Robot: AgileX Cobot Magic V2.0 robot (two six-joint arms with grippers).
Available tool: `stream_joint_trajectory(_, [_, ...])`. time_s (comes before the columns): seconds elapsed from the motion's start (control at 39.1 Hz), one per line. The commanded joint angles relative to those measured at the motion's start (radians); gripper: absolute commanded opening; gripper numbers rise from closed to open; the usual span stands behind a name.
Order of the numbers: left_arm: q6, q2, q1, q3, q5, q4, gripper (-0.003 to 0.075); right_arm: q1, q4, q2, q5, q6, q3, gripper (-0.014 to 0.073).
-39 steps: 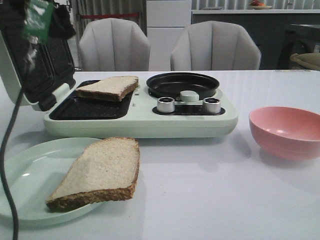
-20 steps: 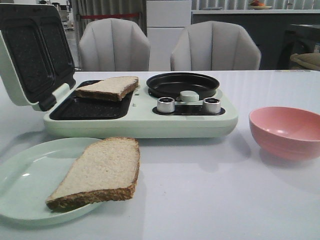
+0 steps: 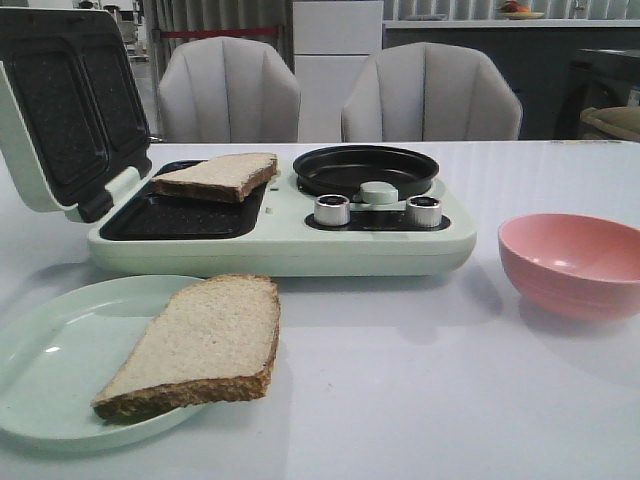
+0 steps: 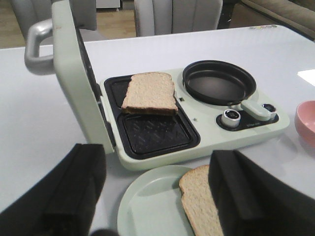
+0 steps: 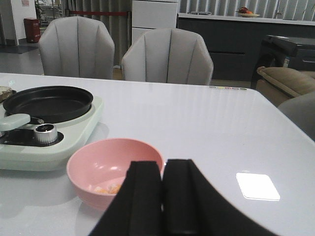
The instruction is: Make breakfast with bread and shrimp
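Note:
One bread slice (image 3: 215,175) lies across the back of the open sandwich maker's lower plate; it also shows in the left wrist view (image 4: 149,92). A second slice (image 3: 200,345) lies on the pale green plate (image 3: 50,350) in front. My left gripper (image 4: 156,177) is open and empty, above the plate (image 4: 147,206), with that slice (image 4: 199,201) by its right finger. My right gripper (image 5: 163,169) is nearly shut, just behind the pink bowl (image 5: 106,164). Small orange shrimp pieces (image 5: 108,188) lie in the bowl. Neither gripper shows in the front view.
The pale green sandwich maker (image 3: 280,240) has its lid (image 3: 60,110) raised at the left. A black round pan (image 3: 365,168) and two knobs sit on its right half. The pink bowl (image 3: 575,262) stands to its right. Two chairs stand behind the table.
The left arm and its cable, at the front view's left edge one second ago, have left that view. Bread, plate and bowl have not moved.

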Motion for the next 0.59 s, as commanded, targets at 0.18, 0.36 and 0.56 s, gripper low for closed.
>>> stream_joint_trajectory(0.18, [-0.003, -0.28, -0.004, 0.07, 0.124, 0.002, 0.0513, -0.006, -0.007, -0.022, -0.081, -0.001, -0.016, 0.0142])
stream_joint_trajectory(0.36, [-0.003, -0.427, -0.004, 0.125, 0.178, 0.052, 0.0513, -0.006, -0.007, -0.022, -0.081, -0.001, -0.016, 0.0142])
stream_joint_trajectory(0.56, [-0.003, -0.5, -0.004, 0.145, 0.139, 0.054, 0.0513, -0.006, -0.007, -0.022, -0.083, -0.001, -0.016, 0.0142])
